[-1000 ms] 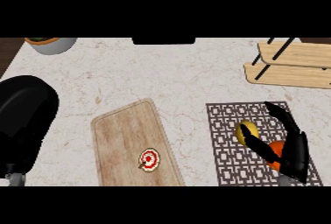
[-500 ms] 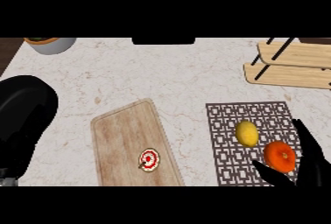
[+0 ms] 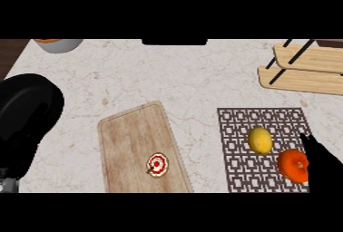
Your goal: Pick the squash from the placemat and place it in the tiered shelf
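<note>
A yellow squash [image 3: 260, 140] lies on the dark lattice placemat [image 3: 236, 124] at the lower right. Just below and right of it on the mat sits a round orange fruit [image 3: 292, 165]. My right hand [image 3: 325, 168] comes in at the lower right corner beside the orange fruit, fingers straight and pointing up, holding nothing; it is apart from the squash. The wooden tiered shelf [image 3: 309, 78] stands at the upper right, partly cut by the edge. My left hand [image 3: 25, 121] rests in front of the lower part of a large black pan at the left edge.
A wooden cutting board [image 3: 137, 145] lies left of the placemat with a small red and white item [image 3: 157, 164] on it. A grey bowl [image 3: 59, 44] stands at the far left corner. Marble counter [image 3: 181, 77] spreads between the board and the shelf.
My right hand has pulled back from over the squash toward the lower right, uncovering the squash and the orange fruit. The left hand has stayed still.
</note>
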Tool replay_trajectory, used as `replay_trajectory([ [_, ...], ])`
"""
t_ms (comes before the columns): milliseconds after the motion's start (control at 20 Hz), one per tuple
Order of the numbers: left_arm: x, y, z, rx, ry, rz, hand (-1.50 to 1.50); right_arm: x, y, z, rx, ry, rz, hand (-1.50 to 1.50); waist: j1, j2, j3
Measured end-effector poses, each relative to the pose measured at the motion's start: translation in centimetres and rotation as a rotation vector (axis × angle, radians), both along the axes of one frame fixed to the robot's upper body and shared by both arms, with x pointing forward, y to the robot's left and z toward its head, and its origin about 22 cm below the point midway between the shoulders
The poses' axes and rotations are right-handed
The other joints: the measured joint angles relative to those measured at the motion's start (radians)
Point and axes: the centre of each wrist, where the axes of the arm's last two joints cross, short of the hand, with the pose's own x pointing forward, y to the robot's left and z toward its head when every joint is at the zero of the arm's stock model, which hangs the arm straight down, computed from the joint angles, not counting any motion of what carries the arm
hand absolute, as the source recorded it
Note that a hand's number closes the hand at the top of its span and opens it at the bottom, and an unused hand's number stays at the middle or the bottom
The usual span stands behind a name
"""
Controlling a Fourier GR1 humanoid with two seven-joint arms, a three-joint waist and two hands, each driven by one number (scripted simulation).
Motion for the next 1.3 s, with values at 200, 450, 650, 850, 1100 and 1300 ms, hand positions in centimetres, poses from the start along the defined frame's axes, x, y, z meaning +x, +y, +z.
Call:
replay_trajectory([
  [200, 0.3, -0.1, -0.1, -0.008, 0.0, -0.004, 0.0, 1.0, 0.7, 1.3, -0.069, 0.099, 0.028, -1.5, 0.002, 0.0, 0.003],
  [450, 0.2, -0.3, -1.0, -0.01, 0.003, 0.001, 0.0, 2.4, 0.8, 1.6, -0.095, 0.156, 0.042, -1.5, -0.001, -0.001, 0.005],
  [650, -0.1, -0.2, -1.0, -0.003, 0.003, 0.004, 0.0, 3.6, 0.5, 1.5, -0.103, 0.187, 0.041, -1.5, -0.002, -0.002, 0.005],
  [850, 0.3, 0.0, -0.8, -0.009, 0.006, 0.007, 0.0, 4.3, -0.4, 0.9, -0.126, 0.22, 0.023, -1.5, -0.005, -0.002, 0.006],
  [1100, 0.0, -0.4, -1.4, -0.007, 0.004, 0.009, 0.0, 4.7, -2.1, -0.3, -0.148, 0.253, -0.004, -1.5, -0.007, -0.003, 0.006],
  [1300, 0.3, 0.0, -1.5, -0.008, 0.004, 0.008, 0.0, 5.0, -2.5, -2.1, -0.158, 0.258, -0.01, -1.5, -0.008, -0.003, 0.006],
])
